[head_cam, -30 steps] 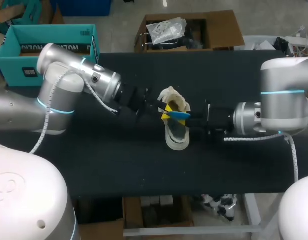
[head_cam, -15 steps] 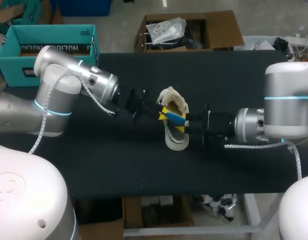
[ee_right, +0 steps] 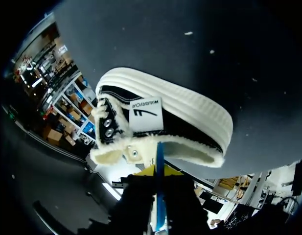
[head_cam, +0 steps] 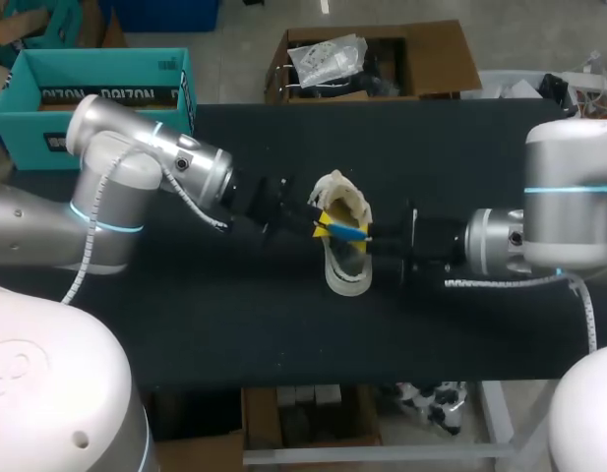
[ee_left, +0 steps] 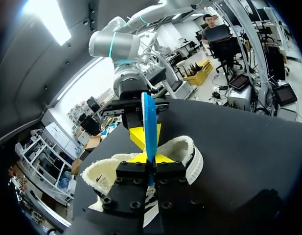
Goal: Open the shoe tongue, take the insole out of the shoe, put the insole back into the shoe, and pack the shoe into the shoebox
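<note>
Black table (head_cam: pixel 185 324): one, with the shoe (head_cam: pixel 344 278) at its middle.
Shoe: one, cream-soled, fleece-lined, between my two grippers.
Insole (head_cam: pixel 348 232): one, blue, over the shoe's opening; whether it touches, I cannot tell.
Left gripper (head_cam: pixel 325 222): jaws narrow, pinching the insole.
Right gripper (head_cam: pixel 366 236): jaws narrow, clamped on the same insole.
Shoebox (head_cam: pixel 47 120): one, teal, open, past the table's far left edge.

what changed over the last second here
The right gripper edged away from the shoe, and the blue insole, earlier sticking out toward the right arm, drew back over the shoe opening between both grippers. The shoe and the left gripper barely moved.
</note>
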You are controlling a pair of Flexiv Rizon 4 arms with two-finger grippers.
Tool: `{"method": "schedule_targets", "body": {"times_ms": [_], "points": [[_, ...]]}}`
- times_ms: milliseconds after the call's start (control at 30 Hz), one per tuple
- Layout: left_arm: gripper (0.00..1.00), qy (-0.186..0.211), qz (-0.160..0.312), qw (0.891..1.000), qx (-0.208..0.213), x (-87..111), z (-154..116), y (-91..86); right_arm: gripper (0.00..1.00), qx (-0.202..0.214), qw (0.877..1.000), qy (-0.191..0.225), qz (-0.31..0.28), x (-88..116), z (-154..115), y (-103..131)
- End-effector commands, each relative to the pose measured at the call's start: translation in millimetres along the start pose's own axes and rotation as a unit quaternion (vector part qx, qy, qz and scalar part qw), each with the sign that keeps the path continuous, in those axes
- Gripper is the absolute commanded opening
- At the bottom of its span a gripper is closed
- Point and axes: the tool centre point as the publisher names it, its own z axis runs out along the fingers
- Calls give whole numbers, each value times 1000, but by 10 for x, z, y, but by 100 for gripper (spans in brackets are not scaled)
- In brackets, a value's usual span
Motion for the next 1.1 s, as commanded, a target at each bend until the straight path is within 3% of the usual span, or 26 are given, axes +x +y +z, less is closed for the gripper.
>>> {"method": "schedule_targets", "body": {"times_ms": [33,367,400,433,500,633,700,800,867,900,1033,1100], "points": [[0,-3,-6,1000,-4,-22,83,56,0,2,1000,-7,10,81,88,165],[0,-13,-30,999,-10,-48,116,189,0,-12,999,-13,34,153,126,296],[7,-13,-30,999,-10,-46,108,180,0,-16,999,-13,34,153,123,290],[22,-13,-30,999,-10,-45,90,165,0,-17,999,-13,34,153,122,281],[34,-17,-31,999,-5,-52,48,133,0,-22,999,-14,34,147,114,263],[38,-18,-24,1000,0,-48,-15,53,0,-30,999,-14,36,130,96,247],[36,-18,-18,1000,3,-45,-18,5,0,-31,999,-15,35,127,92,246],[25,-14,-10,1000,5,-47,9,-52,0,-36,999,-18,36,134,94,251],[13,-10,-5,1000,4,-44,41,-71,0,-38,998,-21,36,142,100,253],[0,-8,-3,1000,2,-42,54,-73,0,-38,998,-21,35,145,102,250],[0,-8,-3,1000,-1,-35,74,-61,0,-39,998,-24,34,123,89,198],[0,-7,-3,1000,-2,-18,68,-63,34,-37,999,-22,33,81,63,142]]}}
